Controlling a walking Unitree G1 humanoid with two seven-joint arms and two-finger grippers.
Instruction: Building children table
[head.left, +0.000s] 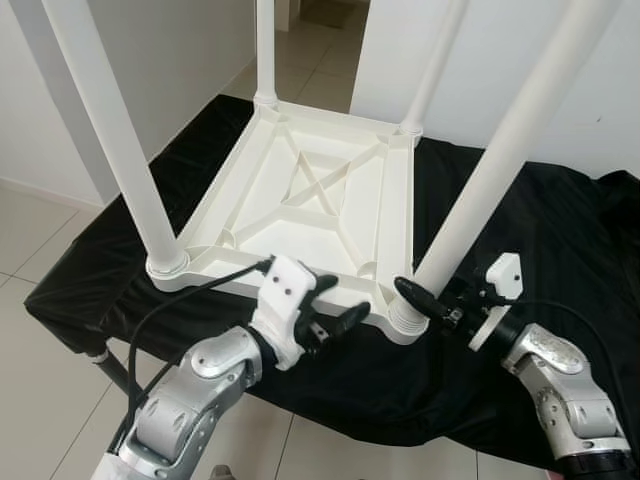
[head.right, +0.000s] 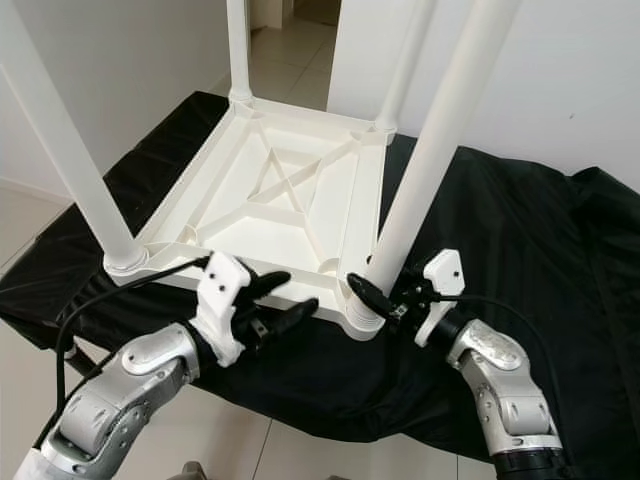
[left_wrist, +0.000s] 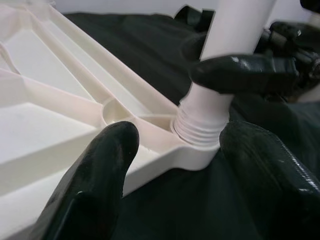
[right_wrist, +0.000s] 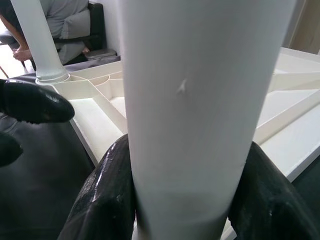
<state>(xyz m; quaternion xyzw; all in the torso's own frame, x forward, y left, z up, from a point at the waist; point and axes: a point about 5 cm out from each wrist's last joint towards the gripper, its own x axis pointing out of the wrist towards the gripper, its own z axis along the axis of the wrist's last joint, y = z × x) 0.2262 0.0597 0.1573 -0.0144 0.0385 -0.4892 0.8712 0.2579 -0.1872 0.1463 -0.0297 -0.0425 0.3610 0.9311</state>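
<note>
Fingers (right_wrist: 107, 195) of right gripper (head.left: 425, 298) pressed on both sides of the near right leg (head.left: 490, 190), low down, just above its threaded end at the corner socket. Fingers (left_wrist: 95, 185) of left gripper (head.left: 335, 305) spread apart, holding nothing, hovering at the near edge of the white children table top (head.left: 300, 200), just beside that same corner.

Table top lying upside down on a black cloth (head.left: 560, 260), ribbed underside facing up, with a cross-shaped brace in the middle. Four white round legs pointing up, one at each corner: near left leg (head.left: 115, 130), far left leg (head.left: 265, 50), far right leg (head.left: 435, 65), and the gripped one. Threads of the gripped leg visible above the socket in left wrist view, so not fully flush there.

Pale tiled floor (head.left: 30, 225) around the cloth, white walls behind. Seated person (right_wrist: 65, 22) in a grey top in right wrist view, beyond the far edge of the cloth.
</note>
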